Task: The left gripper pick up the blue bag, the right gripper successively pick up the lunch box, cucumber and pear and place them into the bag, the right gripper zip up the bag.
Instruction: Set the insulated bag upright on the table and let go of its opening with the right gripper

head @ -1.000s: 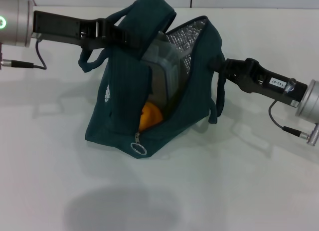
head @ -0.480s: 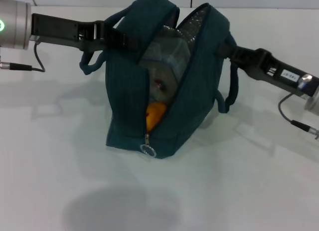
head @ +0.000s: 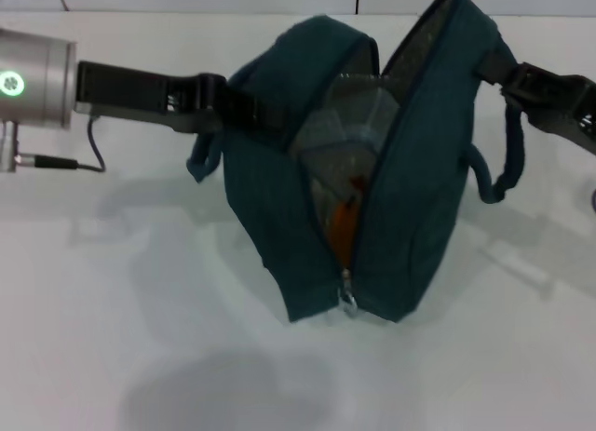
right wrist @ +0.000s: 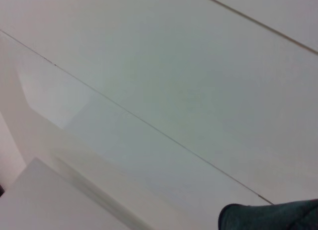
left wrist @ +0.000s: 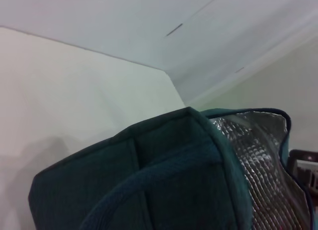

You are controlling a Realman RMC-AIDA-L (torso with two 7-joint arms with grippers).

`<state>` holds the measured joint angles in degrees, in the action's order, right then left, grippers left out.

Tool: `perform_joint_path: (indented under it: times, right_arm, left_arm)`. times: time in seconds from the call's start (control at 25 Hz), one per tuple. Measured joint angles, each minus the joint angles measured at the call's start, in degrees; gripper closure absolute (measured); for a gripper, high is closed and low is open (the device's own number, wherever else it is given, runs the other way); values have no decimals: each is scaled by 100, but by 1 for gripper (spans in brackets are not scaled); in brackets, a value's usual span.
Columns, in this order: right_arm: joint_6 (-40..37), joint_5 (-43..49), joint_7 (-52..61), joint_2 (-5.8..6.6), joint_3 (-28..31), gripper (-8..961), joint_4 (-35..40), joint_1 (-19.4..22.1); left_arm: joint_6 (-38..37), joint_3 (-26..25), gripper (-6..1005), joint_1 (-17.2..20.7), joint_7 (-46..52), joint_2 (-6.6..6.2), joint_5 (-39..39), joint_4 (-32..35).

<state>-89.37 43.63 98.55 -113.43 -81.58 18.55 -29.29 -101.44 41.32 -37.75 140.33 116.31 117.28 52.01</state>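
Two arms flank the blue bag [head: 372, 170], which stands mid-table, nearer the far edge, its mouth a narrow slit running from the top down toward the near edge. The left gripper [head: 228, 101] reaches in from the left edge and meets the bag's left panel by the handle; its jaws appear closed on the fabric there, though the cloth hides the tips. The right gripper [head: 521, 77] comes from the right edge and touches the top of the right panel near the strap; its jaws are shut, holding the bag there.

Inside the slit the lunch box [head: 349, 124] shows as a clear container high up, with the pear [head: 346, 222] an orange patch below it. The cucumber is not visible.

The zipper pull [head: 348, 303] hangs at the bottom of the slit, on the end facing the near edge. It lies well apart from the right gripper, down and toward the table's middle, so closing, in my judgement, means reaching down there and drawing up along the slit.
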Motion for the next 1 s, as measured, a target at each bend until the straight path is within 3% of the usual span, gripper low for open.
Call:
perform_joint_path:
  times: [0.2, 0.76, 1.0]
  right_arm:
    - [15, 102, 61, 94, -18, 946, -68, -2]
    - [151, 700, 256, 91, -16, 946, -80, -174]
    - [89, 673, 217, 115, 36, 945, -24, -31]
  left_arm:
    - [46, -1, 955, -54, -32, 42, -4, -347]
    - [515, -1, 955, 9, -234, 114, 56, -632]
    - [504, 17, 955, 7, -245, 114, 58, -638]
